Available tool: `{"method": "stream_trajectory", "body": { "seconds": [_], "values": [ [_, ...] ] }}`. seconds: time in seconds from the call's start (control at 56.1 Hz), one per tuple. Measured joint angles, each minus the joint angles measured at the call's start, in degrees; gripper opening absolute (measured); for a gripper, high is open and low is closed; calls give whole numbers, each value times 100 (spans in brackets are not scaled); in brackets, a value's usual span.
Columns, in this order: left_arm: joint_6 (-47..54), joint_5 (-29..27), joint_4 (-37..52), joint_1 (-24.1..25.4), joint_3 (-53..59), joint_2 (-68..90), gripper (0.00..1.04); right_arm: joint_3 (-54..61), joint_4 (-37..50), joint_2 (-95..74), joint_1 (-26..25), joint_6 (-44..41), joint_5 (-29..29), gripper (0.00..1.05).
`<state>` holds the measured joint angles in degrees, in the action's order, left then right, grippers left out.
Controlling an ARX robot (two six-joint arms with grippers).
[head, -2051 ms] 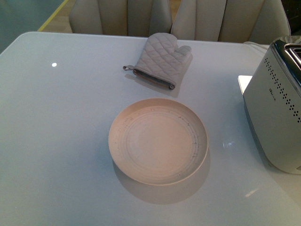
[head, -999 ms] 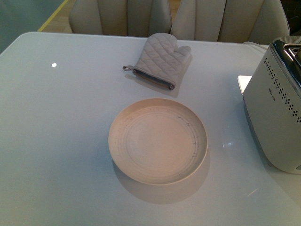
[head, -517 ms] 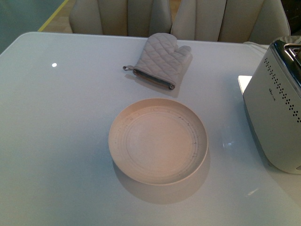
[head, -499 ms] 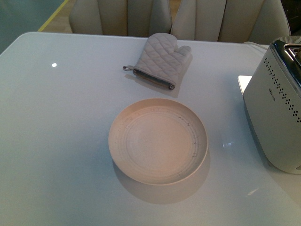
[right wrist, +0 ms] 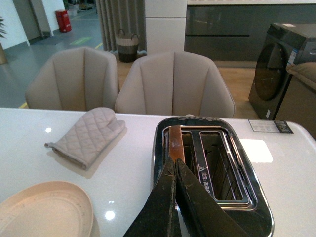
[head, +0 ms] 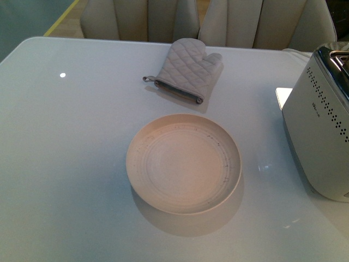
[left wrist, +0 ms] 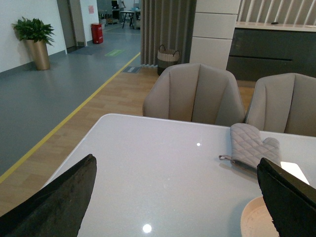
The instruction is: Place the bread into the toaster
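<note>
The white toaster (head: 322,131) with dark dot holes stands at the table's right edge; its chrome slotted top (right wrist: 212,163) fills the right wrist view. My right gripper (right wrist: 175,162) is shut and empty above the bread (right wrist: 176,141), seen edge-on as a brown crust strip standing upright in the slot nearer the plate. The other slot is empty. My left gripper (left wrist: 177,197) is open and empty, its black fingers (left wrist: 59,197) wide apart above the table's left part. Neither arm shows in the front view.
A round cream plate (head: 184,162) sits empty mid-table, also in the wrist views (right wrist: 44,210). A quilted grey oven mitt (head: 186,70) lies behind it. Beige chairs (head: 139,19) stand beyond the table's far edge.
Nothing has visibly changed in the front view; plate, mitt and toaster stay in place.
</note>
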<state>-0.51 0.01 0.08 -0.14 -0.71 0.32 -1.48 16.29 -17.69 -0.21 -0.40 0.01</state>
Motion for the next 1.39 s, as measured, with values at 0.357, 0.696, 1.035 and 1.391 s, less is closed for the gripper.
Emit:
{"method": "stream_trajectory", "body": {
  "seconds": [0.357,0.696,1.035,1.391],
  "values": [
    [0,-2,0,0,0,0,97,35,-466,610,0,-2,0,2],
    [0,-2,0,0,0,0,97,33,-1609,1716,7,0,2,2],
    [0,-2,0,0,0,0,97,33,-1611,1733,9,0,0,37],
    [0,-2,0,0,0,0,97,33,-1611,1733,9,2,0,97]
  ]
}}
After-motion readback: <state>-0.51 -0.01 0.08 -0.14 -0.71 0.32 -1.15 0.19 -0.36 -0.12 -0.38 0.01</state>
